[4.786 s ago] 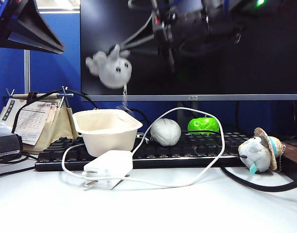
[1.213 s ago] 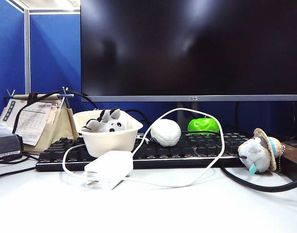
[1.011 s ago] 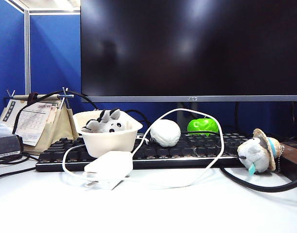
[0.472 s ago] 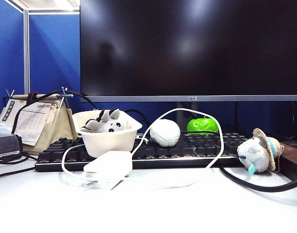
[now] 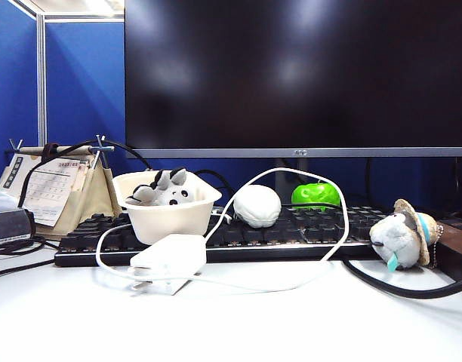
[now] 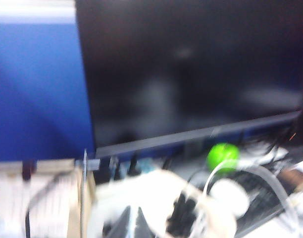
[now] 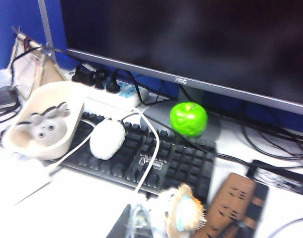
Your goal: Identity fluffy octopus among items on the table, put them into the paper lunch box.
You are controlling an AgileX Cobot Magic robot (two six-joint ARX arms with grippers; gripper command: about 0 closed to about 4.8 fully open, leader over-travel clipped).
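The fluffy octopus [image 5: 165,195] lies inside the paper lunch box [image 5: 167,220], its grey head and upturned tentacles showing above the rim. The box stands on the left end of a black keyboard [image 5: 291,234]. From the right wrist view the octopus [image 7: 45,127] rests face-up in the lunch box [image 7: 71,97]. Neither arm shows in the exterior view. My right gripper [image 7: 137,220] is shut and empty, held high, well away from a grey plush with a straw hat [image 7: 183,214]. My left gripper [image 6: 133,222] is shut with nothing in it, held up high.
A white power adapter [image 5: 170,254] with a looping cable lies before the box. A white ball [image 5: 257,205] and a green apple [image 5: 315,194] sit by the keyboard. The straw-hat plush [image 5: 401,237] is at the right, near a brown power strip [image 7: 230,203]. A monitor [image 5: 291,75] stands behind.
Earlier the octopus hung in the air above the lunch box under an arm; now it lies in the box and both arms are out of the exterior view. Nothing shifted over the last second.
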